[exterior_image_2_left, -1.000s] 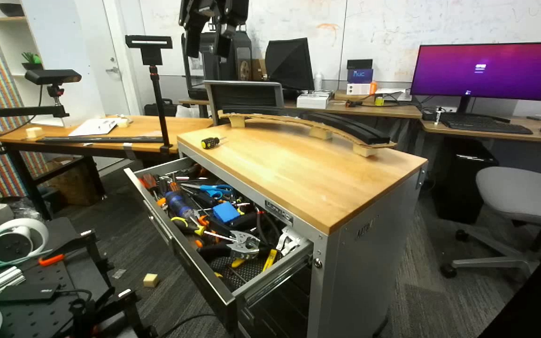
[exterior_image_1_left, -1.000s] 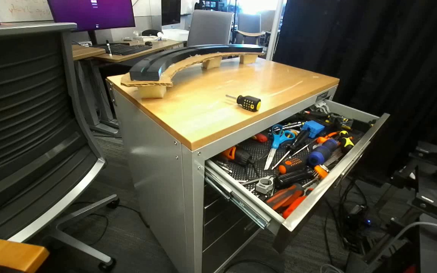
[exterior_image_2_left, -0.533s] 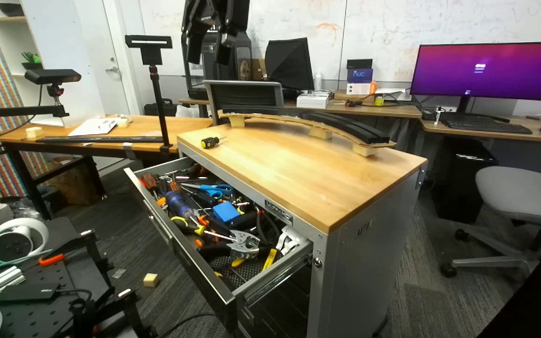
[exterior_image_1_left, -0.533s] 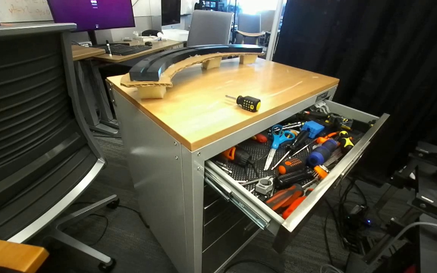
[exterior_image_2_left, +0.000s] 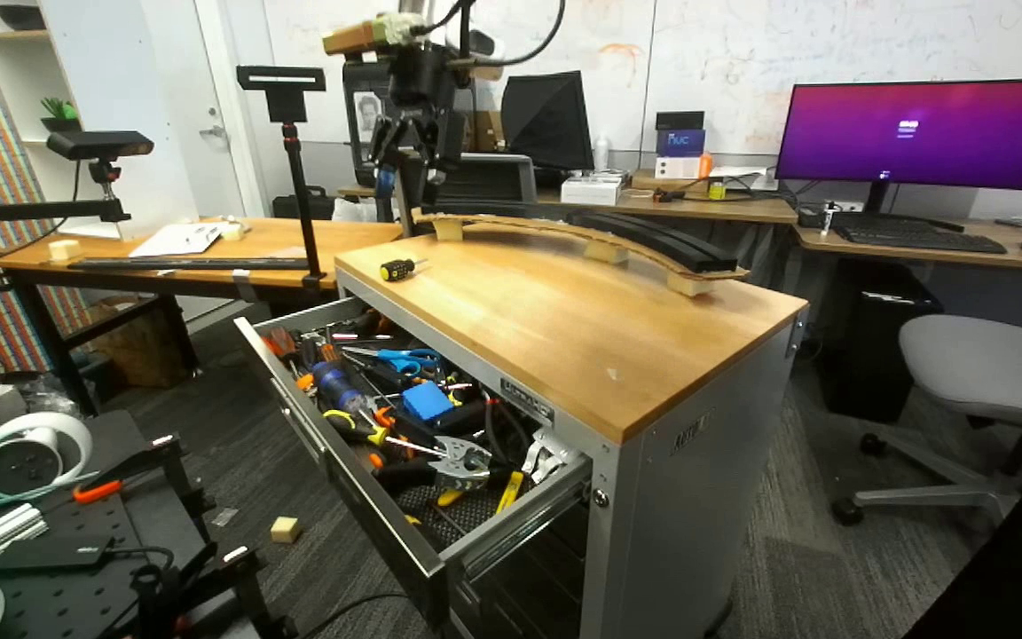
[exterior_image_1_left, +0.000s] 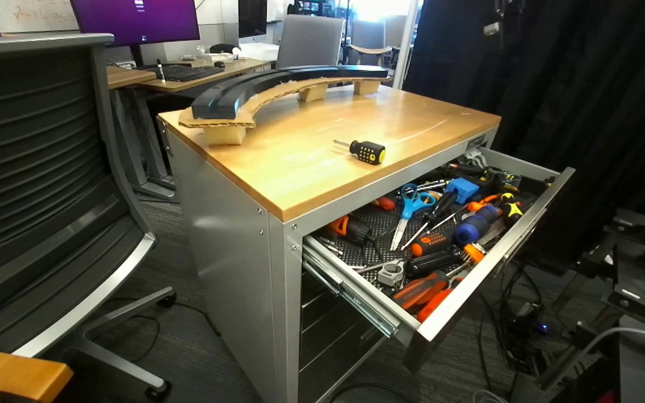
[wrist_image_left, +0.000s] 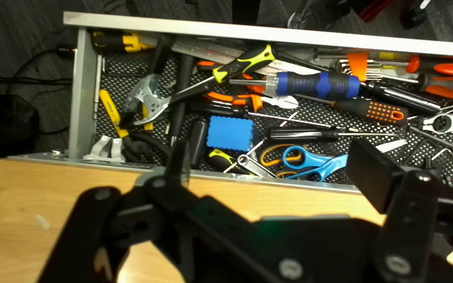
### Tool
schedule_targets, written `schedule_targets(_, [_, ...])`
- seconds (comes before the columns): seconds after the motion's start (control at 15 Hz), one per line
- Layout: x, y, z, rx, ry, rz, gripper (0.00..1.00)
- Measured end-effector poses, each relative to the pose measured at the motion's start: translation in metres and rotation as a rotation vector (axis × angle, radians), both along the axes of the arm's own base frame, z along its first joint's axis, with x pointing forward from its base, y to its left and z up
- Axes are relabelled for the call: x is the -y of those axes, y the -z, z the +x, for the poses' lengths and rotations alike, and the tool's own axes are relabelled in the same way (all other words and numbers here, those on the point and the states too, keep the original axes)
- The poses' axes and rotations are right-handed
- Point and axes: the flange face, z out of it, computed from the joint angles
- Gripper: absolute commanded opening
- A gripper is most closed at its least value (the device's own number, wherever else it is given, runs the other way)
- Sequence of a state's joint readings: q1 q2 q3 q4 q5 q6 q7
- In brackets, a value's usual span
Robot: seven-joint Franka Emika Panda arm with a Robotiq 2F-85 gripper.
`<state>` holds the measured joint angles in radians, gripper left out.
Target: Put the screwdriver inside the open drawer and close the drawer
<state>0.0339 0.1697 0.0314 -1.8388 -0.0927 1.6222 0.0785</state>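
Observation:
The stubby black and yellow screwdriver lies on the wooden cabinet top near its front edge in both exterior views. It does not show in the wrist view. The wide grey drawer is pulled open below the top and full of tools; its front rim also shows in the wrist view. My gripper is open and empty, in the air on the drawer side, towards the cabinet's end away from the screwdriver. In the wrist view its spread fingers overlook the cabinet top and drawer.
A curved black piece on cardboard and blocks stands along the back of the cabinet top. Blue scissors, a blue-handled screwdriver and other tools lie in the drawer. An office chair stands beside the cabinet.
My gripper has moved down in an exterior view, and more of the arm shows. Part of it now appears at the top right of an exterior view. Screwdriver and drawer have not moved.

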Motion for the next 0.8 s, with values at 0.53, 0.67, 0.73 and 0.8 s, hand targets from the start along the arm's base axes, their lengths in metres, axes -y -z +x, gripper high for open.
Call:
schedule_targets(0.53, [-0.084,0.097,0.076,-0.067,-0.076,0.075,1.0])
schedule_targets(0.67, [-0.095,0.106,0.082,-0.098,-0.096,0.119,1.0])
schedule_targets(0.73, [-0.101,0.107,0.084,-0.111,-0.111,0.142,1.0])
schedule_targets(0.8, [-0.106,0.108,0.085,-0.121,-0.127,0.163,1.0])
